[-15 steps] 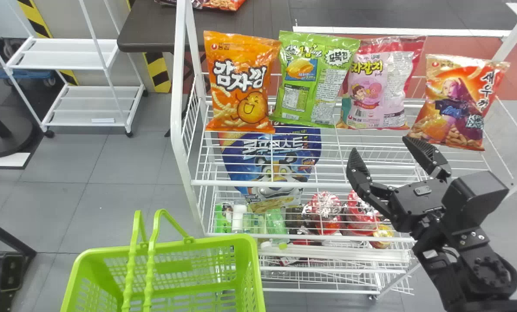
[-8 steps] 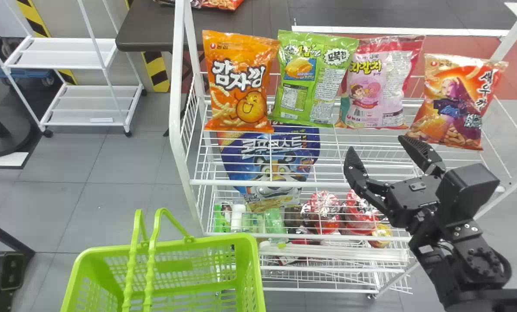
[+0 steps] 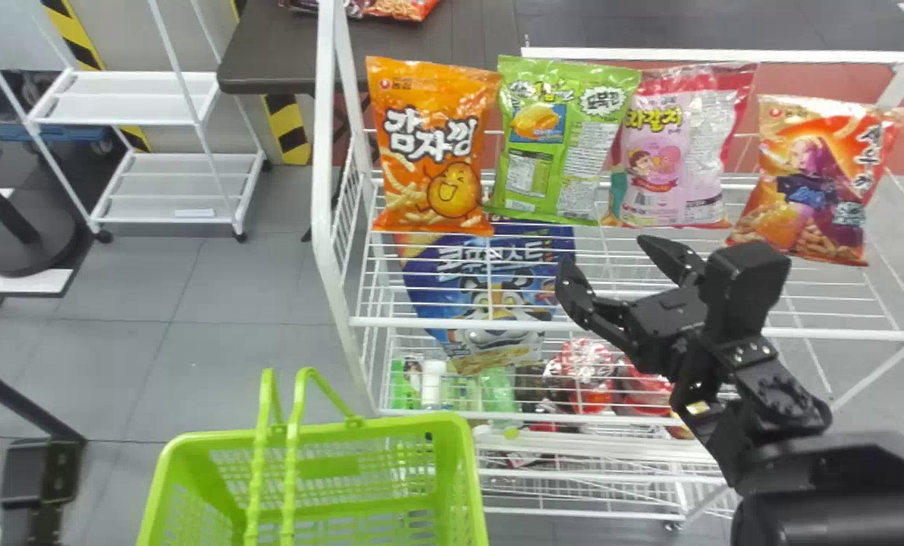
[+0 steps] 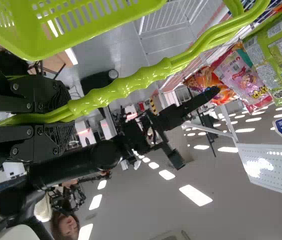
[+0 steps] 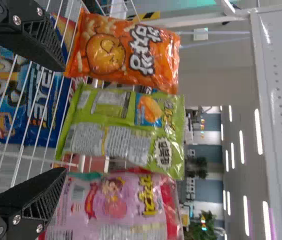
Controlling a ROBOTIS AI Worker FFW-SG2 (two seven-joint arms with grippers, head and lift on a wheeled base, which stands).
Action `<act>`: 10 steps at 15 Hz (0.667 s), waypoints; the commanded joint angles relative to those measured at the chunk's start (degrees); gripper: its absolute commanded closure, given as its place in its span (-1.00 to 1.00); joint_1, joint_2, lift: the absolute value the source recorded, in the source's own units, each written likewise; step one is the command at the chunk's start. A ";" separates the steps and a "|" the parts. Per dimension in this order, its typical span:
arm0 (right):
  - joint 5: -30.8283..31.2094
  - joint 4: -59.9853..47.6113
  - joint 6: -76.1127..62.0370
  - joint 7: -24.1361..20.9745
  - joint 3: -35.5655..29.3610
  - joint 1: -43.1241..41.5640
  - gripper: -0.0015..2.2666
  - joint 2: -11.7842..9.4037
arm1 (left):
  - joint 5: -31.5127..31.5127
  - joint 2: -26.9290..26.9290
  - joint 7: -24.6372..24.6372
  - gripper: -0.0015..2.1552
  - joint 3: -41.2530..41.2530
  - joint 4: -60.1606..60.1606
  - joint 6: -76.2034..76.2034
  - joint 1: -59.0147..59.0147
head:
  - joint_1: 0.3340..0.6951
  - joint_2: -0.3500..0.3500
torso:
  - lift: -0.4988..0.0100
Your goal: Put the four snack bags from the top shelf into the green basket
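Four snack bags stand in a row on the top shelf in the head view: orange (image 3: 433, 148), green (image 3: 562, 140), pink (image 3: 676, 148) and red-orange (image 3: 816, 178). My right gripper (image 3: 607, 265) is open in front of the shelf, below the green and pink bags. In the right wrist view the green bag (image 5: 123, 130) lies beyond the open right gripper (image 5: 56, 120), not touched. The green basket (image 3: 361, 432) is at the lower left of the head view. In the left wrist view my left gripper (image 4: 56, 117) is shut on the basket handle (image 4: 121, 87).
A blue cereal bag (image 3: 490, 292) is on the rack below the snack bags, with bottles and red packs lower down. The rack's white front rail (image 3: 649, 328) runs near the right gripper. A white cart (image 3: 126, 91) stands at the far left.
My right gripper has moved left along the shelf, away from the red-orange bag, staying open. The head view has shifted slightly, and the bags stand as before.
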 commanded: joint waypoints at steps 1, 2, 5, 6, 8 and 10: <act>-0.52 3.85 2.47 -0.66 4.18 -5.26 -0.89 0.75 | -0.03 0.09 -0.57 0.99 -0.02 -0.15 -0.20 0.06 | 1.00 0.26 | 0.96; -0.61 6.58 2.47 -1.89 5.49 -7.80 -0.89 0.75 | -0.03 0.09 -0.57 0.99 -0.02 -0.15 -0.38 0.06 | 1.00 0.32 | 0.96; -2.55 17.12 1.07 -4.27 9.54 -16.77 -0.89 0.75 | -0.03 0.09 -0.57 0.99 -0.02 -0.32 -0.56 0.32 | 1.00 0.45 | 0.96; -2.90 20.64 -0.34 -5.50 11.21 -19.41 -0.89 0.75 | 0.06 0.09 -0.57 0.99 0.16 -0.50 -0.56 0.59 | 1.00 0.52 | 0.96; -6.15 27.49 -3.68 -5.94 13.23 -24.50 -0.88 0.75 | 0.24 0.09 -0.57 0.99 0.60 -0.76 -0.56 0.94 | 1.00 0.57 | 0.96; -10.02 35.14 -7.02 -6.73 15.25 -30.30 -0.88 0.75 | 0.32 0.09 -0.57 0.99 0.77 -0.76 -0.73 1.12 | 1.00 0.65 | 0.96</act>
